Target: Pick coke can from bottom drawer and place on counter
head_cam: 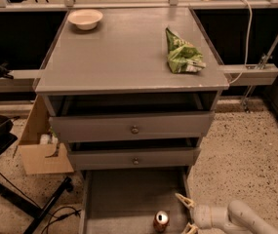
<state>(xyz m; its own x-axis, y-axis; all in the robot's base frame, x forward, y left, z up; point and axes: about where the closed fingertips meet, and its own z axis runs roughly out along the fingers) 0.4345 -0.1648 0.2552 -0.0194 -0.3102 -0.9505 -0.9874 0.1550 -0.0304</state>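
The coke can (pixel 161 221) stands upright on the floor of the open bottom drawer (pixel 124 194), near its front right, red with a silver top. My gripper (pixel 186 213) is at the lower right, just right of the can, its two pale fingers spread open and pointing left toward it, not touching. The white arm runs off to the right edge of the view. The counter (pixel 124 52) is the flat grey top of the cabinet above.
A green chip bag (pixel 182 55) lies on the counter's right side and a white bowl (pixel 85 18) at its back left. Two knobbed drawers (pixel 133 129) stand slightly open above. A cardboard box (pixel 38 145) and a black chair base are at the left.
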